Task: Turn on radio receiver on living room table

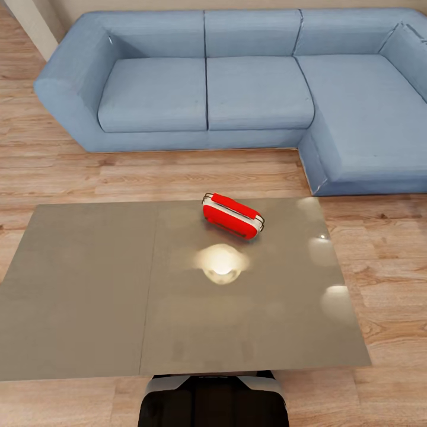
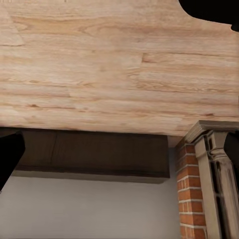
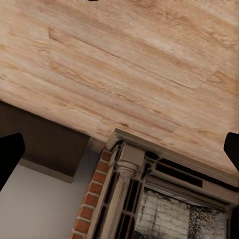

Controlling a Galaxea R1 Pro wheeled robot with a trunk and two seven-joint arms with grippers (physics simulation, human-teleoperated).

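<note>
Living room, blue sofa (image 1: 237, 89) behind grey surface (image 1: 89, 296); radio (image 1: 232, 215) lies near its far edge, right of centre. Looks light, rigid, smooth plastic, could slide when pressed; wire handle seems best grip. Hand states: both open, empty

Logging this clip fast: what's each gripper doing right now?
Left gripper: open, holding nothing, dark fingertips wide apart.
Right gripper: open, holding nothing, fingertips wide apart.
</note>
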